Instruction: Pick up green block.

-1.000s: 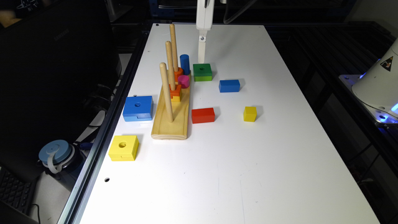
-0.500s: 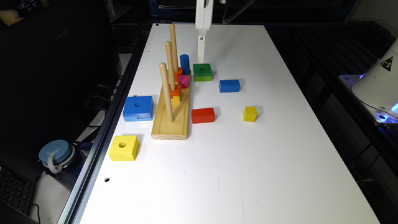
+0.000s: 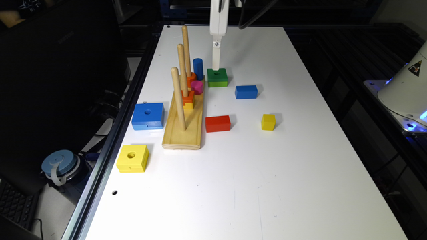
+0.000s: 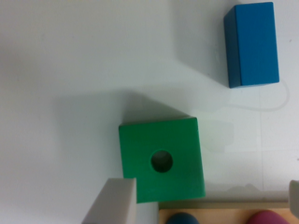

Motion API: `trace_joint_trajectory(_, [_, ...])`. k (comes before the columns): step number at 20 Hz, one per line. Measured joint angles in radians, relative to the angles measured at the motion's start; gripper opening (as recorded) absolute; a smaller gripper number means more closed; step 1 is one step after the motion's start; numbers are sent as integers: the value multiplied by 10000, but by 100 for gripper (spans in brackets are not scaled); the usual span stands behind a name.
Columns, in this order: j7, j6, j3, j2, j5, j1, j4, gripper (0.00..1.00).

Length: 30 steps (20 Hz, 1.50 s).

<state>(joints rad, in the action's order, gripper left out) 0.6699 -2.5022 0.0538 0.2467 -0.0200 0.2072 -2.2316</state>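
White table (image 3: 267,186), dark surroundings. I see the gripper (image 3: 216,63) at the green block (image 3: 217,77), fingers (image 4: 114,203) spread apart, nothing held. Wooden peg base (image 3: 185,126) adjacent.

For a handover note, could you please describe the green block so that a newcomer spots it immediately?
Find the wooden peg board on the white table. At its far end, toward the exterior view's right, lies the green block. It is the darker green piece, on top of a light green one: square, flat, with a round centre hole.
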Motion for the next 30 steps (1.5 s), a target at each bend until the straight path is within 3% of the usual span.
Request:
trace_joint_trajectory(4, [-2, -60, -5, 166, -13, 10, 26, 100])
trace_joint_trajectory(5, [-13, -60, -36, 185, -53, 29, 44, 100])
trace_joint_trajectory(7, [-245, -58, -154, 240, -86, 176, 129, 100])
trace_joint_trajectory(10, [-446, -55, -141, 334, -86, 377, 237, 100])
trace_joint_trajectory(21, [-446, -55, -111, 390, -86, 379, 272, 100])
trace_joint_trajectory(26, [-446, -362, -111, 814, -86, 380, 318, 100])
trace_joint_trajectory(30, [-446, -364, -111, 891, -86, 380, 394, 100])
